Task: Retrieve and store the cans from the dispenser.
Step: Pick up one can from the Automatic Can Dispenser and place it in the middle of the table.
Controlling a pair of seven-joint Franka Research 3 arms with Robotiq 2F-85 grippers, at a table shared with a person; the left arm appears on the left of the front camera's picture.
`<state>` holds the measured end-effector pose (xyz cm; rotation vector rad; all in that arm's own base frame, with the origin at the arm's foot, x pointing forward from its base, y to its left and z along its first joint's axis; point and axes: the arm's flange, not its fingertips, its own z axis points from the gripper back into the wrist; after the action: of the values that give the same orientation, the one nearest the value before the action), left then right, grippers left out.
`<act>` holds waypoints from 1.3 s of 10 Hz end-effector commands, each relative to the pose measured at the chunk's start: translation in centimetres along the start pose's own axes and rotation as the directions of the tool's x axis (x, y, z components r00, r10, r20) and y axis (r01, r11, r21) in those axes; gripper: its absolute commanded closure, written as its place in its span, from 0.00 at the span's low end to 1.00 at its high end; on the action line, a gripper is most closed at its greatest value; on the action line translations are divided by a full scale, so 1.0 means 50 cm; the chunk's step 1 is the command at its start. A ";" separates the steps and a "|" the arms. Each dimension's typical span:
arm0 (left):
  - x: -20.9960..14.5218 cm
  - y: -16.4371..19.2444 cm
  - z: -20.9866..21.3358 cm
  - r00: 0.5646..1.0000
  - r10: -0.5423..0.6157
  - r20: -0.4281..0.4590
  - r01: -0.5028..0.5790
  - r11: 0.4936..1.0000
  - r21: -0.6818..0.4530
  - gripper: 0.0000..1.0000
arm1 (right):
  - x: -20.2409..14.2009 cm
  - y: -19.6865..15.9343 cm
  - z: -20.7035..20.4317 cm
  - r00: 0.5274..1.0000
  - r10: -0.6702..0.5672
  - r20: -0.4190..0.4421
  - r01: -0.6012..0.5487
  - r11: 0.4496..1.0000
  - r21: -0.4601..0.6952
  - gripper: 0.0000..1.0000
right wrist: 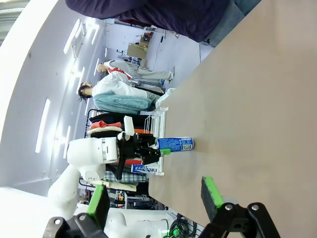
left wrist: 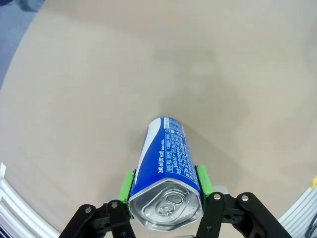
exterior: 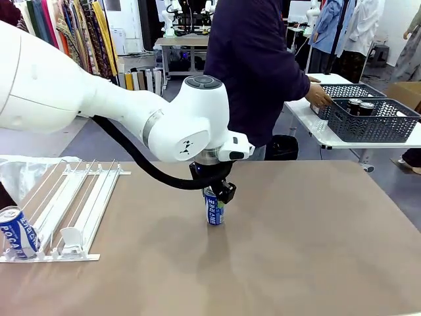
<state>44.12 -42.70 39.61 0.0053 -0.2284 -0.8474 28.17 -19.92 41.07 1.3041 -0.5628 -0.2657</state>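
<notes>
From the front, the left arm reaches to the middle of the table point(exterior: 316, 250), and its left hand point(exterior: 216, 192) is clamped around the top of an upright blue-and-white can point(exterior: 214, 213), whose base sits on the tabletop or just off it; I can't tell which. Well off to the left lies the dispenser point(exterior: 79, 197), with a second can point(exterior: 16, 232) waiting at its front lip. At the far side a person point(exterior: 253, 66) has a hand on a dark grey basket point(exterior: 375, 122) on a side table, with black cans point(exterior: 360, 105) already inside. The left wrist view looks down the can's silver top, and the green pads point(left wrist: 128, 184) press its sides squarely. In the right wrist view the right hand point(right wrist: 156, 196) is spread wide with nothing between its fingers, watching from across the table. I'd say this can is being delivered mid-table. The next move calls for a clean release and a straight lift so the slim can doesn't topple, then a trip back to the dispenser.
</notes>
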 end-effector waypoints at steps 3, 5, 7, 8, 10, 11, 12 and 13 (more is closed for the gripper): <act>0.008 0.005 -0.005 0.999 0.023 -0.032 -0.023 1.000 0.014 0.00 | 0.000 0.007 0.004 1.000 -0.002 -0.003 0.002 1.000 0.004 0.00; 0.007 0.001 0.012 0.999 0.028 -0.020 -0.028 1.000 0.006 0.00 | 0.000 0.007 0.004 1.000 -0.002 -0.003 0.002 1.000 0.004 0.00; -0.016 0.016 0.106 0.995 0.094 0.027 -0.093 0.995 -0.034 0.00 | 0.000 0.007 0.004 1.000 -0.002 -0.003 0.002 1.000 0.004 0.00; -0.037 0.034 0.186 0.990 0.118 0.072 -0.112 0.990 -0.089 0.00 | 0.000 0.007 0.004 1.000 -0.002 -0.003 0.002 1.000 0.004 0.00; -0.141 0.104 0.370 0.982 0.184 0.037 -0.177 0.975 -0.133 0.00 | 0.000 0.007 0.004 1.000 -0.002 -0.003 0.002 1.000 0.004 0.00; -0.215 0.162 0.433 0.976 0.216 0.032 -0.207 0.963 -0.174 0.00 | 0.000 0.007 0.004 1.000 -0.002 -0.003 0.002 1.000 0.004 0.00; -0.297 0.244 0.484 0.977 0.213 0.015 -0.199 0.934 -0.296 0.00 | 0.000 0.007 0.004 1.000 -0.002 -0.003 0.002 1.000 0.004 0.00; -0.385 0.339 0.522 0.966 0.260 -0.011 -0.245 0.893 -0.378 0.00 | 0.000 0.007 0.004 1.000 -0.002 -0.003 0.002 1.000 0.004 0.00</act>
<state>37.75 -21.16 64.09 -0.3395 -0.1646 -0.6547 28.16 -19.95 41.07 1.3041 -0.5632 -0.2665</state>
